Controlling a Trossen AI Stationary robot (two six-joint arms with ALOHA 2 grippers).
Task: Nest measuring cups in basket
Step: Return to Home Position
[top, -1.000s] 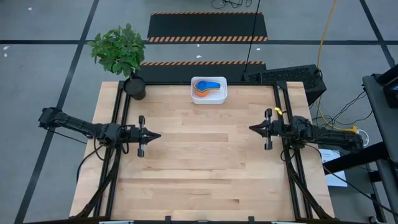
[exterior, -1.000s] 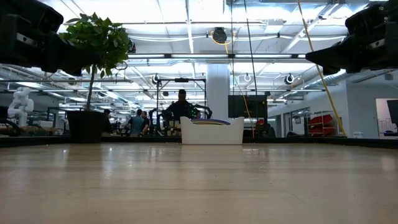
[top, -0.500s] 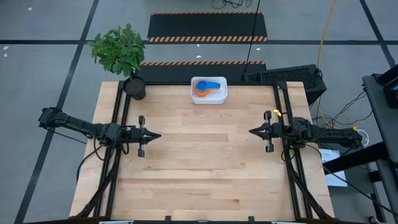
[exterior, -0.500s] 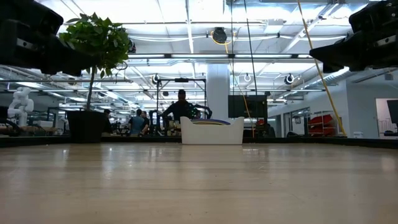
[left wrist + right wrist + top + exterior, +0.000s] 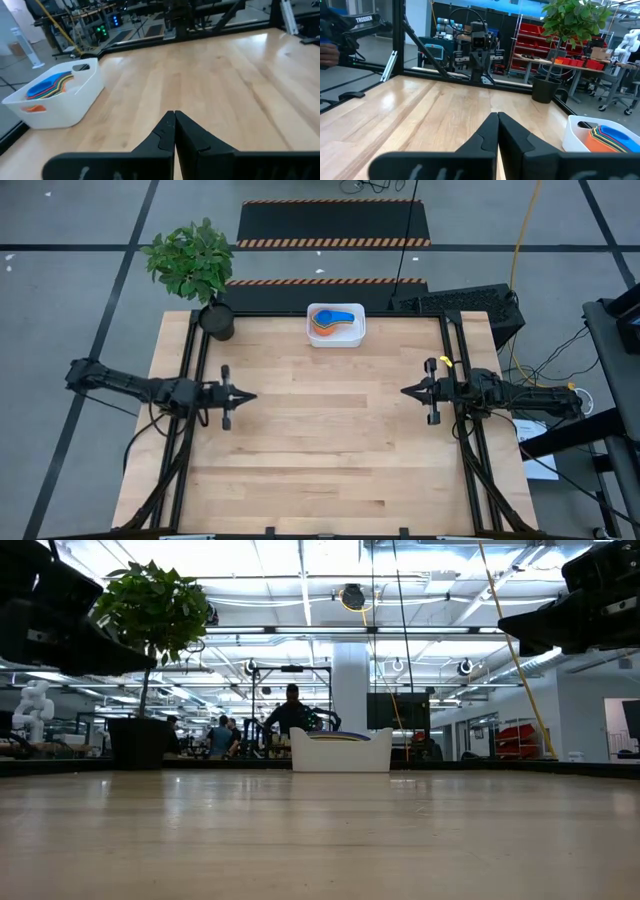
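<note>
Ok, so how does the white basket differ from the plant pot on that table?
The basket is white and rectangular; the pot is dark and round. The basket holds nested coloured measuring cups; the pot holds a leafy green plant. The basket sits midway along the table's far edge; the pot stands at its far left corner. Both stand upright on the table.

Left gripper (image 5: 174, 118): both dark fingers pressed together, tips meeting, nothing between them, raised over bare wooden table (image 5: 225, 75). White basket (image 5: 62, 107) stands close against one table edge, well apart from the gripper. Measuring cups (image 5: 47, 86) nested inside it, blue one uppermost, other colours layered beneath. Black frame rails run beyond the far edge.
</note>
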